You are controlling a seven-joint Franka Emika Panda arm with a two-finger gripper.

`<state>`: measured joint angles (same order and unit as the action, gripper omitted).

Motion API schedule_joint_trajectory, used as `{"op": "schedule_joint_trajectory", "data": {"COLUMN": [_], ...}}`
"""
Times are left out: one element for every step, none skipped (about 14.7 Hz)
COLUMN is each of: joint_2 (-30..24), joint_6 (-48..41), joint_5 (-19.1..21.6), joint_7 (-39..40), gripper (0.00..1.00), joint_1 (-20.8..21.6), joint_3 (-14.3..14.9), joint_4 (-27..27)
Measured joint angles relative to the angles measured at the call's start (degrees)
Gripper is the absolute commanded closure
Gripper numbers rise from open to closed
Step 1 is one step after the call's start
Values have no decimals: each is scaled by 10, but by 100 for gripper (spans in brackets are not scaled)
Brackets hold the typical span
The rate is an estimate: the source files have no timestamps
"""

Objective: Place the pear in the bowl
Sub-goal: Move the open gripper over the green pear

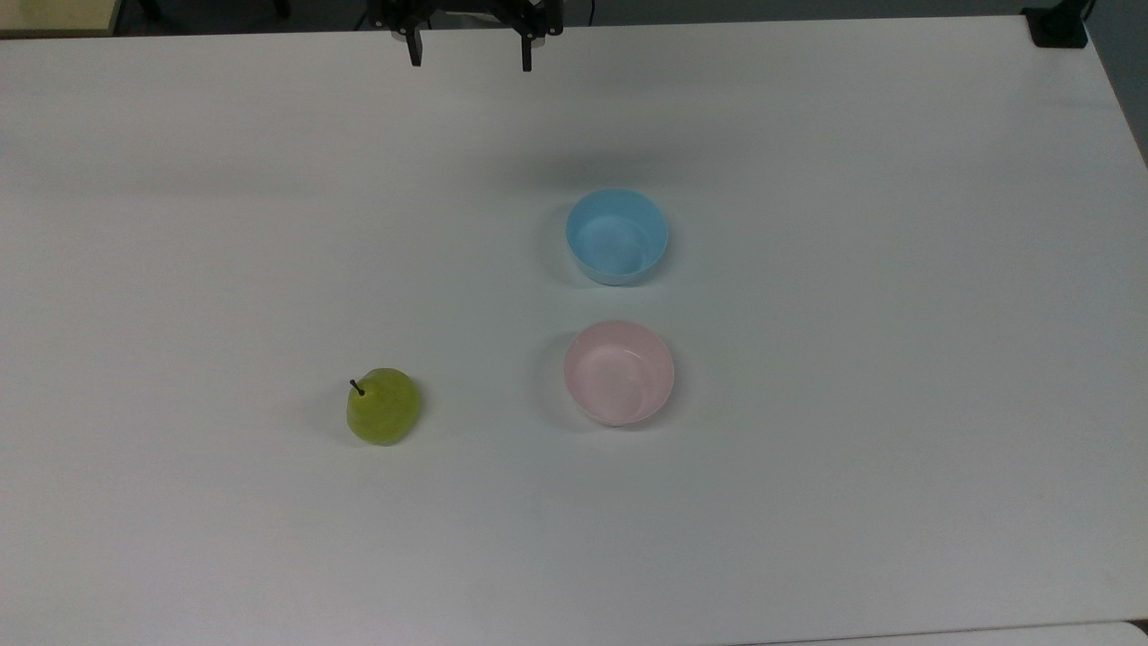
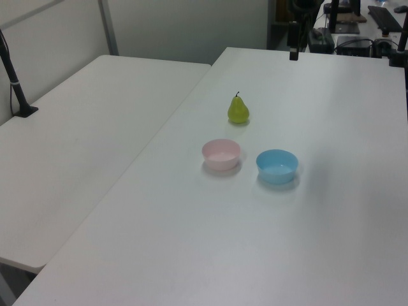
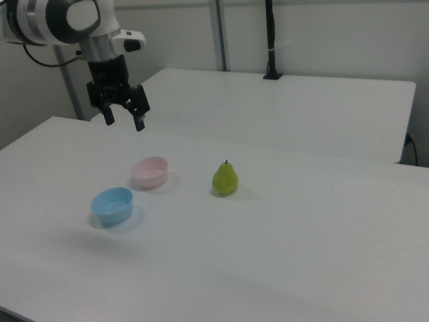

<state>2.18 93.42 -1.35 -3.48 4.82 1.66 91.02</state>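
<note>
Bystanders on and around the white tabletop

A light blue bowl (image 1: 617,236) sits upright on the white tabletop (image 1: 897,404), empty, its inside glossy. In the left view a second white table (image 2: 83,140) adjoins the tabletop along a straight seam, and a black clamp with a dark pole (image 2: 16,83) grips its far left edge. In the right view a black pole (image 3: 270,40) rises from that second table's far side, before a pale wall.

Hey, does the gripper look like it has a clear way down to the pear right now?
Probably yes. The gripper hangs open above the table, and the pear stands upright by itself, apart from the pink bowl and the blue bowl, with nothing over it.
</note>
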Motion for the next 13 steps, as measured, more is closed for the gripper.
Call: {"op": "schedule_joint_trajectory", "data": {"joint_2": [0, 0, 0, 0, 0, 0, 0, 0, 0, 0, 0, 1, 3], "joint_6": [0, 0, 0, 0, 0, 0, 0, 0, 0, 0, 0, 0, 3], "joint_5": [0, 0, 0, 0, 0, 0, 0, 0, 0, 0, 0, 0, 0], "joint_7": [0, 0, 0, 0, 0, 0, 0, 2, 11, 21, 32, 42, 54], "gripper": [0, 0, 0, 0, 0, 0, 0, 0, 0, 0, 0, 0, 0], "joint_1": [0, 0, 0, 0, 0, 0, -1, -1, -5, -9, -14, -21, -30], "joint_3": [0, 0, 0, 0, 0, 0, 0, 1, 2, 2, 3, 3, 4], "joint_4": [0, 0, 0, 0, 0, 0, 0, 0, 0, 0, -1, -2, -3]}}
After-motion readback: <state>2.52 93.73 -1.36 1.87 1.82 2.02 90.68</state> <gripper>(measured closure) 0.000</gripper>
